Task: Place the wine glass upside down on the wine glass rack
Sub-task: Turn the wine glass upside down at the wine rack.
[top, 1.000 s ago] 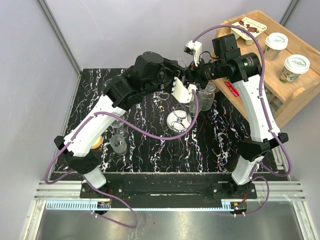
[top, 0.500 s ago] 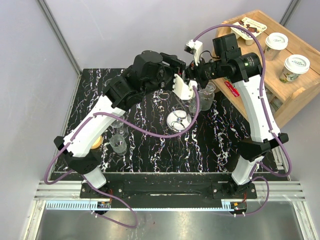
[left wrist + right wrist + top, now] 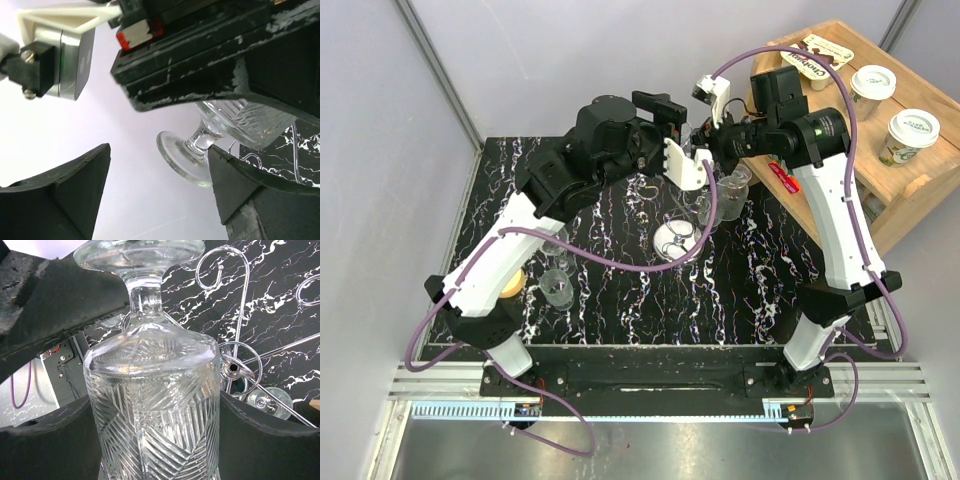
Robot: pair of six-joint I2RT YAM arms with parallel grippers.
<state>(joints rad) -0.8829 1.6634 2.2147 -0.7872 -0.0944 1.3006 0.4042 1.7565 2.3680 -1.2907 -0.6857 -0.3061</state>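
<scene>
The right fingers (image 3: 45, 440) grip the wine glass (image 3: 150, 405) at frame centre, its foot toward the top, just beside the rack (image 3: 233, 368). The left fingers (image 3: 65, 190) are spread apart, released.

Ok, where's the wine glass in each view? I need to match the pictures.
Top external: wine glass is right of centre in the upper half, where the two arms meet.
Left wrist: wine glass is right of centre, with its foot towards the lower left.
Right wrist: wine glass fills the centre, foot at the top.
Shared landmark: black marbled tabletop.
</scene>
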